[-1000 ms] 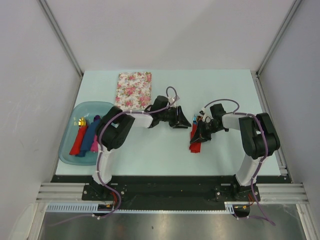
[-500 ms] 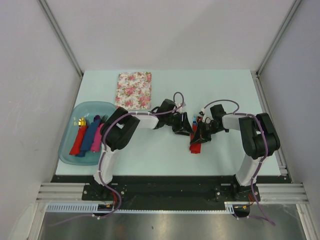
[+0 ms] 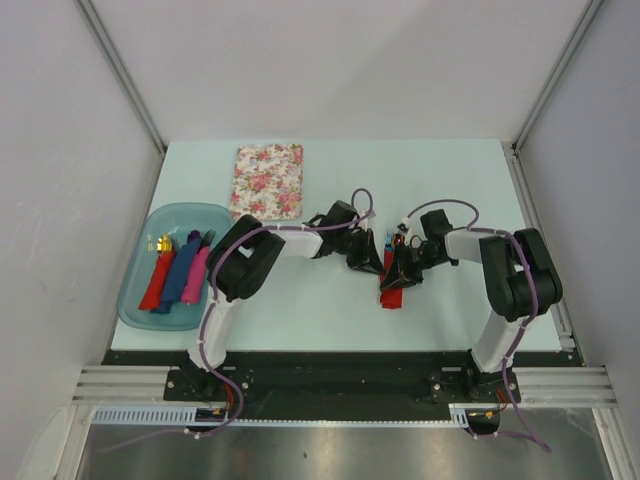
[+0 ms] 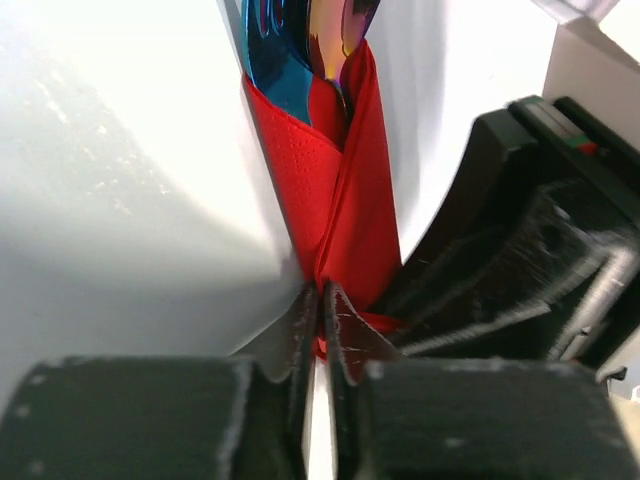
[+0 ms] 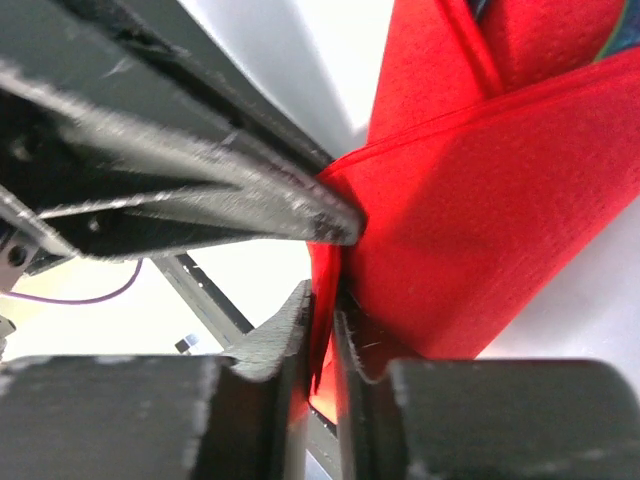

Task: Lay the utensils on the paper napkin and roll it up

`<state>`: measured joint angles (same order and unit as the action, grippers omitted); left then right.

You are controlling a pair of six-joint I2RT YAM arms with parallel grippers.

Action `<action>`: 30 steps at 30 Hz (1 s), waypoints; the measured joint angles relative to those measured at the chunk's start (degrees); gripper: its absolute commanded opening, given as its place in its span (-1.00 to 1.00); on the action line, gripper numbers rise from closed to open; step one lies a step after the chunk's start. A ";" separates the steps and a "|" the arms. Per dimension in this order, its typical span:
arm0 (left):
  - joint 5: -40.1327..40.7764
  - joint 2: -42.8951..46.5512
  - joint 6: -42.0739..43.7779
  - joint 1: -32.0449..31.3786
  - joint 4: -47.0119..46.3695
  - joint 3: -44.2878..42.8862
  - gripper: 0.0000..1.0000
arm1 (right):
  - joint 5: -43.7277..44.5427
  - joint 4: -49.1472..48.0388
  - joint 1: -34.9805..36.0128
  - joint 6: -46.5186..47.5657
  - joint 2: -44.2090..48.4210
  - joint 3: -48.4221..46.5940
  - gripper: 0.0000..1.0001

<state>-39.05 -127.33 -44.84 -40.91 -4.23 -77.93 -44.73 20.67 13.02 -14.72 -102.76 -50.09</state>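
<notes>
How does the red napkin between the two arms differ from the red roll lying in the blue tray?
The red napkin lies on the table, pinched by the left end effector and right end effector; the red roll sits untouched in the tray. The napkin shows a blue fork and red-gold spoon; the roll shows a gold tip. Both are red wraps around utensils.

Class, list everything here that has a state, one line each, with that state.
napkin, wrapped around fork and spoon.
fork, tucked in, head sticking out.
spoon, tucked in, head sticking out.
left hand, shut on napkin.
right hand, shut on napkin.
bowl, holding three rolls.
</notes>
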 measured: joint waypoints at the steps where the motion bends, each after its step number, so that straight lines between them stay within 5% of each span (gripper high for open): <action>1: 0.02 -0.09 0.09 0.00 0.44 -0.22 -0.94 | -0.07 0.24 0.00 0.11 0.22 0.00 -0.50; 9: 0.76 -0.11 1.79 -0.02 2.93 -1.38 -1.00 | -1.25 5.95 -1.95 2.19 6.54 -2.36 -0.38; 19: 1.46 -0.11 2.40 -0.13 4.37 -2.03 -0.99 | 1.81 7.93 -5.92 3.67 9.29 -5.27 -0.88; 30: 1.60 0.02 2.40 -0.13 4.33 -1.99 -0.87 | 6.91 7.58 -2.97 4.31 3.39 -5.14 -0.93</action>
<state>-37.45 -127.31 -42.44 -41.04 0.10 -79.92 -37.82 28.25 10.04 -10.41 -99.37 -55.22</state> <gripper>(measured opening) 0.008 0.042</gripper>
